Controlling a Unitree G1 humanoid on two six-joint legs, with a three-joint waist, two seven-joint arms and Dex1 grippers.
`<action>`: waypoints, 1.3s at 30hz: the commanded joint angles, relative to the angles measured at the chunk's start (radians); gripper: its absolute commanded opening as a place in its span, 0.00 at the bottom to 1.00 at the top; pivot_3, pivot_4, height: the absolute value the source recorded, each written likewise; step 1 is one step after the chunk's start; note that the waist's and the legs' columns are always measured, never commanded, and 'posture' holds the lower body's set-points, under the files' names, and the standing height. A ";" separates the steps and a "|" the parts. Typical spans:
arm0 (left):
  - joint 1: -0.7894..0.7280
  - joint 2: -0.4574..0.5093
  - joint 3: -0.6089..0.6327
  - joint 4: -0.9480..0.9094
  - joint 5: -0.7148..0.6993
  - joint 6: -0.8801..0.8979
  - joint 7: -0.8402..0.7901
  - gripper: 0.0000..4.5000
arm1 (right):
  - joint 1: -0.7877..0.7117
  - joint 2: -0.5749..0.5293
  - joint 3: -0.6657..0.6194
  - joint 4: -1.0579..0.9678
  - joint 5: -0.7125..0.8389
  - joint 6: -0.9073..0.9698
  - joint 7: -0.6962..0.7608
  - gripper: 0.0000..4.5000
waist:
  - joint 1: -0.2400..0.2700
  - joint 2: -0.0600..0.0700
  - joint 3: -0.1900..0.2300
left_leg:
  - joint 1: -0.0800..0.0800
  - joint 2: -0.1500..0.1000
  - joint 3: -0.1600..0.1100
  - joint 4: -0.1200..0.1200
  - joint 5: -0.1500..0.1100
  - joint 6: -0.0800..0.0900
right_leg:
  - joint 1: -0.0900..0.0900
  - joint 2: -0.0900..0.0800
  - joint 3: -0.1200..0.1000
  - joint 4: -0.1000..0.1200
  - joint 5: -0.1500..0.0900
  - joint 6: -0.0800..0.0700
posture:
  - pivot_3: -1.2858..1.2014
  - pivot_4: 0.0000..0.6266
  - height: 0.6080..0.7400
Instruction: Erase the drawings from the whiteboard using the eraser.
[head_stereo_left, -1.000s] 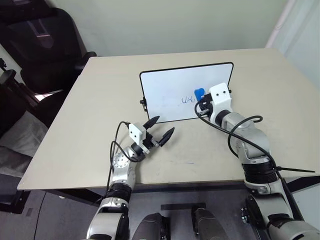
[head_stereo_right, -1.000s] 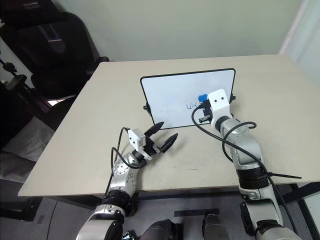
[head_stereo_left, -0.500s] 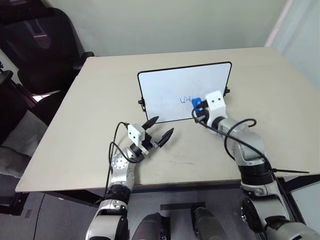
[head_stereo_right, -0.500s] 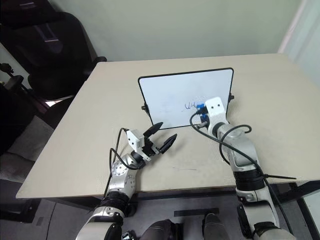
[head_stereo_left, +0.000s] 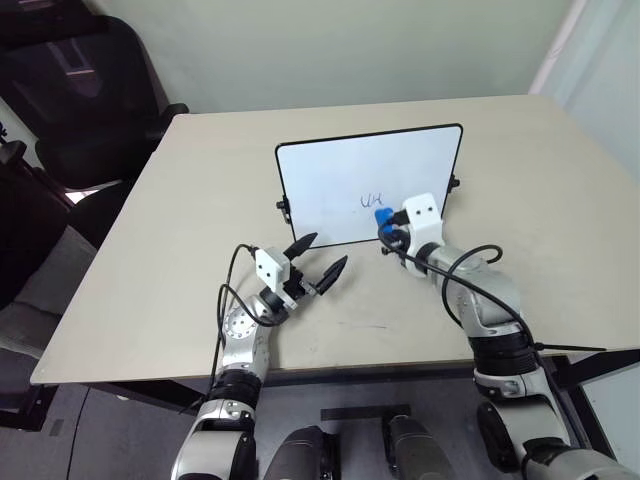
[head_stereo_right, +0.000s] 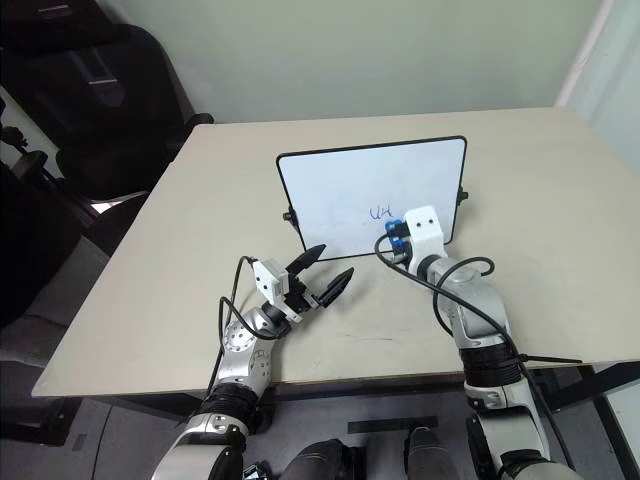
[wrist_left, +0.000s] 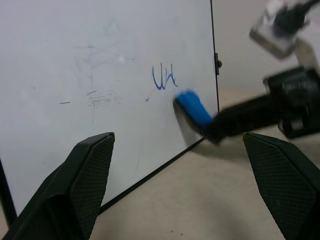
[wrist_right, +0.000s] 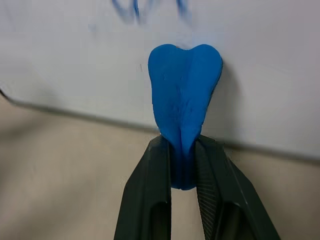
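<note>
Right gripper: clamped on the eraser, low on the whiteboard, under the drawings. Left gripper: fingers spread, empty, centre frame. Risk: hard pressing could tip the propped whiteboard backward.

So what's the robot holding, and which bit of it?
The right tool pinches the blue eraser by its narrow end. The left tool is open, holding nothing.

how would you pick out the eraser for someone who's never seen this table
Find the whiteboard standing on the beige table. At its lower right, the right gripper pinches a small bright blue eraser just below the blue scribble.
</note>
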 joint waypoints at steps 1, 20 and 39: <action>0.031 -0.003 0.003 0.022 -0.009 -0.010 0.004 1.00 | -0.032 0.000 0.001 -0.023 -0.009 -0.011 -0.007 0.10 | 0.000 0.000 0.000 | 0.000 0.000 0.000 0.000 0.000 0.000 | 0.000 0.000 0.000 0.000 0.000 0.000 | 0.52 0.24 0.90; 0.022 -0.012 -0.005 0.043 -0.001 -0.017 0.013 1.00 | -0.059 -0.003 -0.004 -0.003 0.018 -0.030 0.018 0.10 | 0.000 -0.001 0.000 | 0.002 0.000 0.000 0.000 0.000 0.000 | 0.000 0.000 0.000 0.000 0.000 -0.001 | 0.52 0.24 0.90; 0.027 -0.018 -0.004 0.046 -0.003 -0.020 0.013 1.00 | -0.168 0.005 0.000 0.007 0.045 -0.017 0.029 0.10 | -0.001 0.000 -0.001 | 0.001 0.000 0.000 0.000 0.001 0.000 | 0.000 0.000 0.000 0.001 0.000 -0.001 | 0.52 0.24 0.90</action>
